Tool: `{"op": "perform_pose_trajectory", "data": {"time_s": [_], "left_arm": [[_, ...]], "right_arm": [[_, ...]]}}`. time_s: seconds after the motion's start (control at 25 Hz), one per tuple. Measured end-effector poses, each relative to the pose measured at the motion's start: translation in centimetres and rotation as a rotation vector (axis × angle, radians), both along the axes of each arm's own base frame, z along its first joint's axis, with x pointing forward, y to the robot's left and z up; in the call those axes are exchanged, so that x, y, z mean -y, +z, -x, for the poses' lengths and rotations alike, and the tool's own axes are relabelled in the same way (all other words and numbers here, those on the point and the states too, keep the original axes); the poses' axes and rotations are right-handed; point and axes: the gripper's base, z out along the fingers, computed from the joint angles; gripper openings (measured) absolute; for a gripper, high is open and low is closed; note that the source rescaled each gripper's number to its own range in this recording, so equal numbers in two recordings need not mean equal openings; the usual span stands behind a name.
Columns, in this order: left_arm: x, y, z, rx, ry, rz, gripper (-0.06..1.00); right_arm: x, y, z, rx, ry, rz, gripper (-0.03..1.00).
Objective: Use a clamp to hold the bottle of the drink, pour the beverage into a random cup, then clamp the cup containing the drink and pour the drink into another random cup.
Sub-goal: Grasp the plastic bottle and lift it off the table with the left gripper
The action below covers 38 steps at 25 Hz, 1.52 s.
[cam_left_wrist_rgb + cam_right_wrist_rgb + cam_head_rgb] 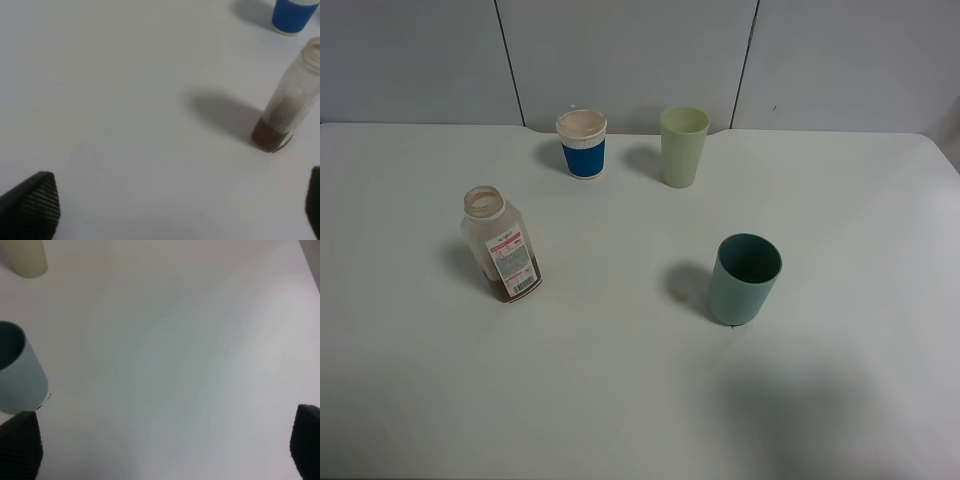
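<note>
The bottle (502, 245) stands uncapped at the table's left, with a little brown beverage (512, 284) at its bottom. In the left wrist view the bottle (287, 107) is ahead of my left gripper (175, 202), which is open and empty, its dark fingertips (30, 205) wide apart. The teal cup (745, 278) stands right of centre and looks empty. My right gripper (162, 442) is open beside the teal cup (15, 372), not touching it. The pale yellow-green tumbler (683, 146) stands at the back. Neither arm shows in the exterior view.
A blue-banded white paper cup (583, 144) stands at the back, left of the tumbler. The white table (620, 390) runs to a grey panelled wall behind. The tumbler's base (25, 257) and the paper cup's base (295, 15) show in the wrist views.
</note>
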Motion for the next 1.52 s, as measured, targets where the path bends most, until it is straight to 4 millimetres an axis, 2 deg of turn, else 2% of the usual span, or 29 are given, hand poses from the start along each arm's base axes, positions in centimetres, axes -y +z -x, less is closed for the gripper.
{"op": "perform_pose_trajectory", "data": {"time_s": [0.68, 0.8, 1.24, 1.52], "left_arm": [[0.0, 0.0, 0.0, 0.000, 0.000, 0.000, 1.00], [0.0, 0.0, -0.5, -0.031, -0.005, -0.005, 1.00], [0.5, 1.5, -5.7, -0.233, -0.157, -0.149, 1.00], [1.2, 0.2, -9.4, -0.427, -0.337, -0.210, 1.00]], "right_arm": [[0.0, 0.0, 0.0, 0.000, 0.000, 0.000, 1.00], [0.0, 0.0, 0.0, 0.000, 0.000, 0.000, 1.00], [0.0, 0.0, 0.0, 0.000, 0.000, 0.000, 1.00], [0.0, 0.0, 0.0, 0.000, 0.000, 0.000, 1.00]]}}
